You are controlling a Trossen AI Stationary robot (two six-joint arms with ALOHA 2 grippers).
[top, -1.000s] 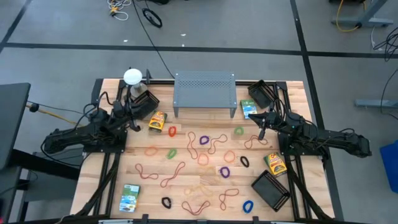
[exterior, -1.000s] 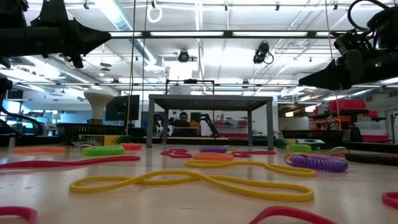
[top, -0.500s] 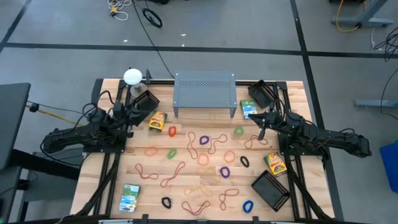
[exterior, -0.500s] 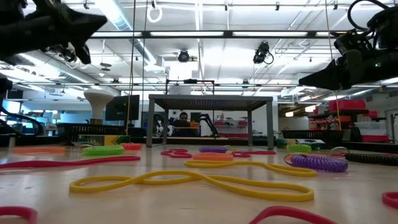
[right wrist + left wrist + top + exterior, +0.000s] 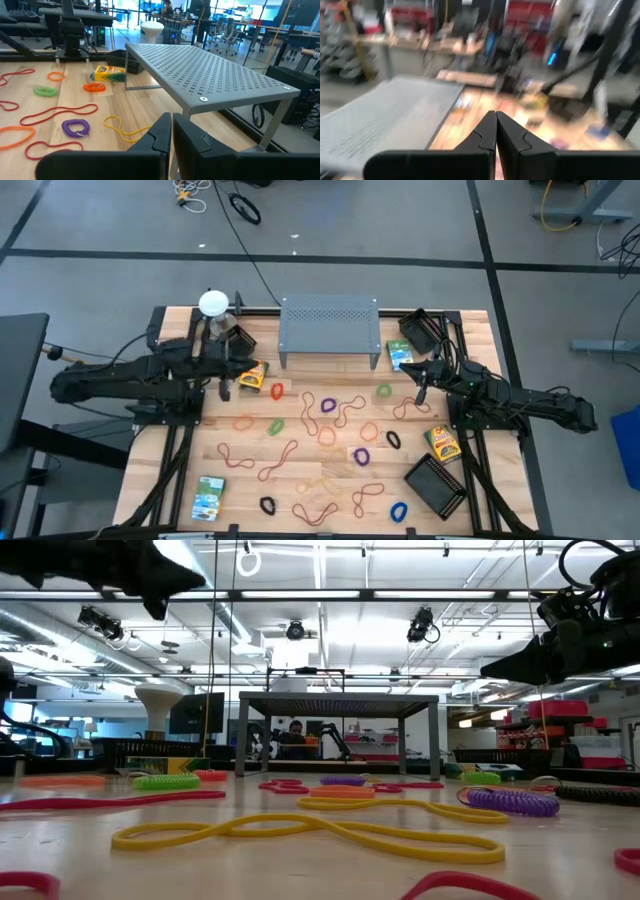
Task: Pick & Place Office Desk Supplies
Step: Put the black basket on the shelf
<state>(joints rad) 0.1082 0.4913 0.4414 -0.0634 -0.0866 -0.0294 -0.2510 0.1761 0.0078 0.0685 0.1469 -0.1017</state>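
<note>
Bands [image 5: 333, 406] scattered in loose loops and coils across the middle of the table [image 5: 300, 470]: red, orange, purple, green, yellow, black, blue. None lifted yet, none sorted. Card boxes at the edges: one near the left gripper [image 5: 225, 386] by the shelf's left leg [image 5: 253, 375], one by the right leg [image 5: 400, 355], one at the right side [image 5: 441, 441], one at the near left corner [image 5: 209, 496]. Mesh trays at three spots: far left [image 5: 232, 343], far right [image 5: 421, 330], near right [image 5: 436, 483]. Probably meant as bins for the loose bands, hence set at the rim and out of the working middle.

Left gripper raised off the table beside the far-left tray, fingers pressed together in the left wrist view [image 5: 495, 131], empty. Right gripper [image 5: 422, 392] hovering at the far right, near the green band [image 5: 385, 390] and a red loop, fingers [image 5: 172, 131] likewise closed on nothing. Both seemingly poised between picks, held high enough to clear the clutter.

Grey shelf [image 5: 330, 328] standing at the back centre, between the two far trays; a likely obstacle for any reach across the back. White ball on its stand [image 5: 212, 304] just behind the left tray, close to the left arm's path. Loops in the middle lying apart, unlikely to drag neighbours along when one is pulled.
</note>
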